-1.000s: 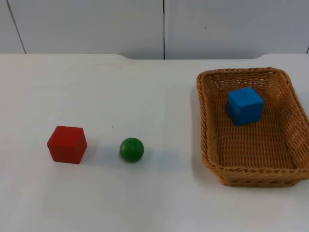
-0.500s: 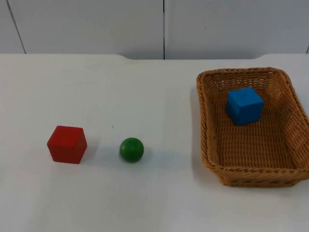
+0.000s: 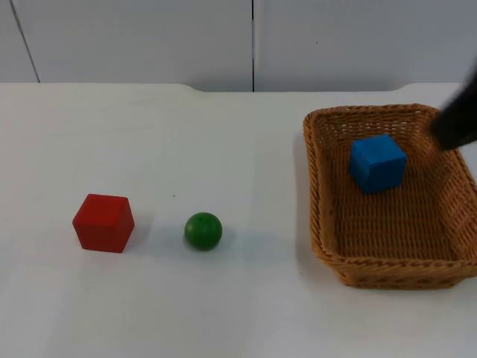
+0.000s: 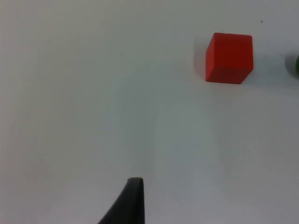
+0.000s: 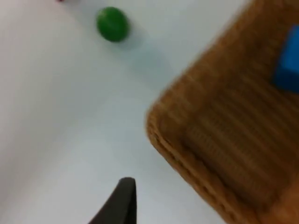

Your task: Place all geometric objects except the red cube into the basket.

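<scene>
The green ball (image 3: pixel 203 230) sits on the white table (image 3: pixel 223 149), well apart from the right gripper (image 3: pixel 456 115), with the wicker basket (image 3: pixel 322 224) between them. The red cube (image 3: pixel 103 222) lies near the ball on its side away from the basket. The blue cube (image 3: pixel 378 162) rests inside the basket, near the right gripper, which hangs over the basket's far right rim as a dark blur; whether it is open I cannot tell. The left gripper's fingertip (image 4: pixel 128 203) hovers over bare table, apart from the red cube; how far that gripper is open I cannot tell either.

Bright even light, soft shadows, right wrist motion-blurred
</scene>
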`<action>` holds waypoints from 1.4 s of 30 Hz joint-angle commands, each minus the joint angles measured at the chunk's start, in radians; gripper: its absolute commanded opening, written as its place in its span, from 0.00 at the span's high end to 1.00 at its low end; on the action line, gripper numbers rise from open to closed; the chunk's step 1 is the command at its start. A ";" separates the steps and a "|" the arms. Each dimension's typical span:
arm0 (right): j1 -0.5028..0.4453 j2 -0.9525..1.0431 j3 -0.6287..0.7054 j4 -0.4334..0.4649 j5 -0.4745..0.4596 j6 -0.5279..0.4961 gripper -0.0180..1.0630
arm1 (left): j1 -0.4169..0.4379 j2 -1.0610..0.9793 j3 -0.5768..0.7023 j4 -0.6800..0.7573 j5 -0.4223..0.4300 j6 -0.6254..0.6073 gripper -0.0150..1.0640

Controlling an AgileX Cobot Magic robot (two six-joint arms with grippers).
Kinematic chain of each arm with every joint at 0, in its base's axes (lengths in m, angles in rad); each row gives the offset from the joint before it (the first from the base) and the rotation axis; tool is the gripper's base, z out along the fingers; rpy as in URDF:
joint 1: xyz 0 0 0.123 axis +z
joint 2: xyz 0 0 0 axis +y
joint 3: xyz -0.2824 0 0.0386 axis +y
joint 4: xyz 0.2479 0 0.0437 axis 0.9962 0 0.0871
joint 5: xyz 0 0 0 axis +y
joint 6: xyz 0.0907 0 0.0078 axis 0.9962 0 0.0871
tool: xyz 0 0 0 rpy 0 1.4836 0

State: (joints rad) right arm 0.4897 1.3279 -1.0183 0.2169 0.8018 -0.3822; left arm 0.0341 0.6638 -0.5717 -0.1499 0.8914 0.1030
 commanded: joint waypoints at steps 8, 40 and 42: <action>0.292 0.472 -0.335 -0.217 0.017 0.000 0.01 | 0.002 -0.006 0.001 0.002 -0.005 -0.007 0.01; 0.333 0.971 -0.580 -0.188 -0.409 0.045 0.14 | 0.002 -0.006 0.001 0.001 -0.007 -0.007 0.01; 0.333 0.971 -0.580 -0.188 -0.424 0.047 0.28 | 0.002 -0.006 0.001 0.001 -0.007 -0.007 0.01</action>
State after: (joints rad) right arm 0.8165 2.2986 -1.5939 0.0263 0.3981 -0.3407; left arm 0.0341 0.6638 -0.5717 -0.1499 0.8914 0.1030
